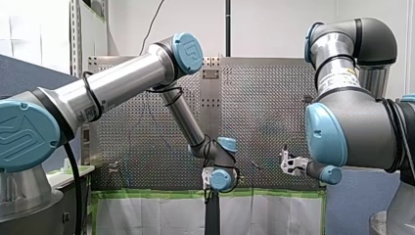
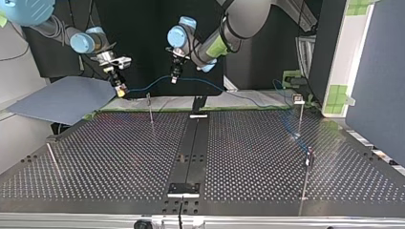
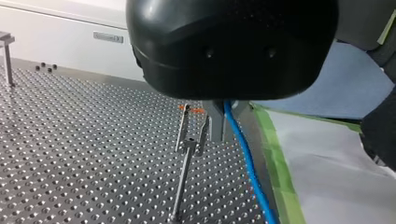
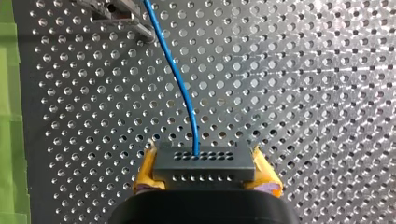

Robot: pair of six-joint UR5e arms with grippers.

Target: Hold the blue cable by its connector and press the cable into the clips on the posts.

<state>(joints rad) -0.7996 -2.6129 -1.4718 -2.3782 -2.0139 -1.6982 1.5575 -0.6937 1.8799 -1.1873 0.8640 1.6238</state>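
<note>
Two grippers engaged | my right gripper [image 4: 205, 176] clamps the connector [image 4: 204, 161] between yellow pads [image 4: 145, 175] | blue cable [image 4: 177, 79] leaves it toward 11 o'clock, heading for the clip [image 4: 116, 11] | my left gripper [image 3: 218, 126] pinches the cable mid-span, post [image 3: 184, 182] beside it at 9 o'clock.

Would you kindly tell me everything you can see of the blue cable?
The blue cable is thin and flexible-looking. One end enters a dark grey connector with rows of small holes, clamped by my right hand between yellow pads. From there it spans the air to my left hand, which pinches it between its fingers, then sags onward, in the top view, toward the posts at that view's right.
</note>
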